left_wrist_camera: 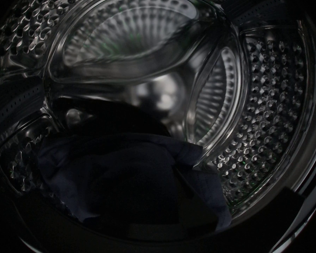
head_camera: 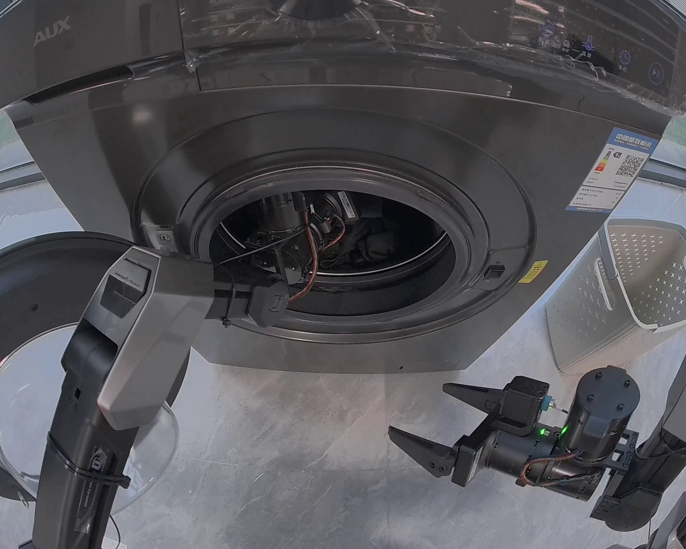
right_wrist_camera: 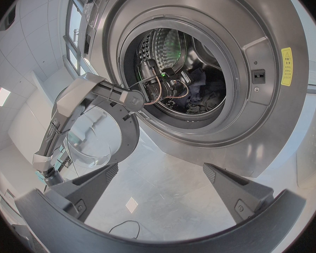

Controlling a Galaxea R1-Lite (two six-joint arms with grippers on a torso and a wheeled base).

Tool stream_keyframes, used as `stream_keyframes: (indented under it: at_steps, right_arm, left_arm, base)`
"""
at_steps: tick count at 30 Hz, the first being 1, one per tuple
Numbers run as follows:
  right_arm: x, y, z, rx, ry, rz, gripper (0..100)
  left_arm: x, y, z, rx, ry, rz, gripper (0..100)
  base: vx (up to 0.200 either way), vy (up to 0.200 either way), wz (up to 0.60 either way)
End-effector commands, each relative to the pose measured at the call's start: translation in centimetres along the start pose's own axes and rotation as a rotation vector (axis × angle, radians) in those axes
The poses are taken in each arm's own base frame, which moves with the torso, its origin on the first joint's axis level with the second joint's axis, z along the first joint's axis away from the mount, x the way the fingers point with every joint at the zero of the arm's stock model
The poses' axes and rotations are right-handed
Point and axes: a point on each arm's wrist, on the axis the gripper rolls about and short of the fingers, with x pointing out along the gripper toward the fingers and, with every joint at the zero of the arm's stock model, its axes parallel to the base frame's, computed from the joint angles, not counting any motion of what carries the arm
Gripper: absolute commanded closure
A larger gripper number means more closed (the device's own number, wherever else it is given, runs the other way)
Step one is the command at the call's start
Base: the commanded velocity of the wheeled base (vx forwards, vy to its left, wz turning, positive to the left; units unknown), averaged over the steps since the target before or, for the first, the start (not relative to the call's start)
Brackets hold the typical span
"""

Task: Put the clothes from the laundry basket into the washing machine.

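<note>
Dark clothes (left_wrist_camera: 130, 173) lie in the washing machine (head_camera: 373, 120); laundry basket (head_camera: 636, 284) looks empty — left gripper (right_wrist_camera: 180, 85) inside, grip unclear; right gripper (head_camera: 419, 409) wide, empty.

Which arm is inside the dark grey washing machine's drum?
The grey left arm, wrist through the round door opening near the dark clothes; the black right gripper hangs open over the pale floor outside.

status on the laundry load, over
Left arm in the drum. Right gripper open over the floor. Dark clothes in the drum; basket right of the washer. Door open, way clear.
</note>
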Motion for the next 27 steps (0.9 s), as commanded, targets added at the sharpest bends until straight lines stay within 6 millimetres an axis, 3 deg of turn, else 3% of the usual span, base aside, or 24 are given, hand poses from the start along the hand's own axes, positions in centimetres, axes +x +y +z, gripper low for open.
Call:
stream_keyframes:
  at_steps: [1, 7, 14, 22, 27]
  right_arm:
    - [0.0, -0.1, 0.0, 0.001, 0.001, -0.003, 0]
    - [0.0, 0.0, -0.1, 0.001, 0.004, 0.000, 0]
    - [-0.1, -0.1, -0.1, -0.002, 0.004, -0.003, 0]
    - [-0.7, 0.1, 0.0, -0.003, 0.008, 0.001, 0]
    - [-1.5, 0.1, -0.2, -0.007, 0.020, 0.000, 0]
  left_arm:
    - [0.5, 0.9, -1.9, 0.010, 0.018, 0.024, 0]
    - [-0.6, -1.6, -0.8, 0.000, 0.031, 0.001, 0]
    - [-4.2, -4.6, -0.2, 0.012, 0.140, -0.035, 0]
    - [-17.2, -6.8, -0.2, 0.150, 0.384, -0.212, 0]
    - [-23.2, -5.8, -0.6, 0.180, 0.504, -0.272, 0]
  base:
    - [0.000, 0.000, 0.00]
    - [0.000, 0.000, 0.00]
    - [0.000, 0.000, 0.00]
    - [0.000, 0.000, 0.00]
    - [0.000, 0.000, 0.00]
